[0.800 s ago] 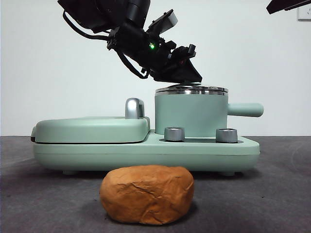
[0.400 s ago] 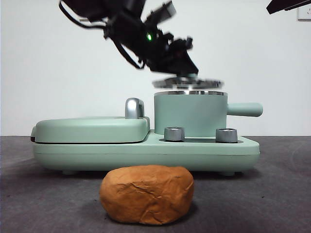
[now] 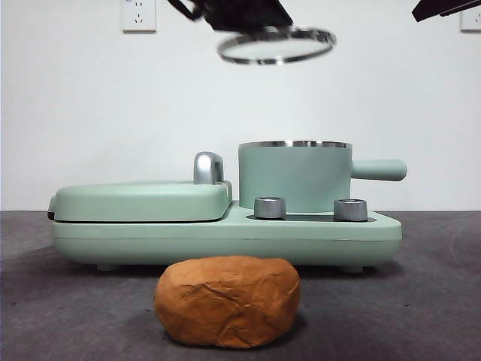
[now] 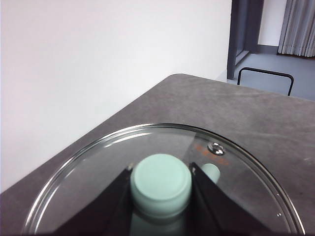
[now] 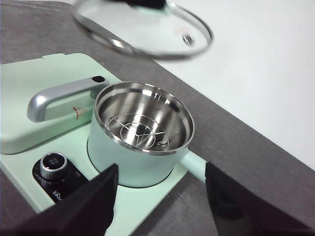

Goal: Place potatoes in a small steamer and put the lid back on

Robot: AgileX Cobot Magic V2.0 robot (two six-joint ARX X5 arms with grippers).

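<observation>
Task status: early stage. The opening step is done; loading and re-covering are still to do.

The round clear glass lid with a steel rim and mint-green knob (image 3: 276, 45) is off the pot and held high in the air, well above it and slightly tilted. The left gripper (image 4: 161, 184) holds it: the left wrist view shows its two black fingers clamped on either side of the knob, with the glass disc spread beneath them.

The small mint-green cylindrical steamer pot with a steel rim and stubby side handle (image 3: 294, 179) stands open on the mint-green cooker base (image 3: 225, 233), beside the flat mint-green griddle cover with a chrome handle (image 3: 143, 199). The right wrist view shows the steel interior with only a wire steaming rack (image 5: 140, 130) at the bottom; nothing has been loaded.

The large orange-brown lumpy potato with creased skin (image 3: 227, 299) lies on the dark grey counter (image 3: 421, 301), just in front of the cooker base and apart from it. No gripper touches it.

The right gripper (image 5: 160, 196) hangs above the counter near the pot's handle side, its fingers set wide apart and holding nothing.

Remaining steps, as judged from this layout:
1. Pick the potato up from the counter and set it in the open pot. It looks about as wide as the pot, so the fit is likely to be close.
2. Lower the lid back onto the steel rim.
</observation>
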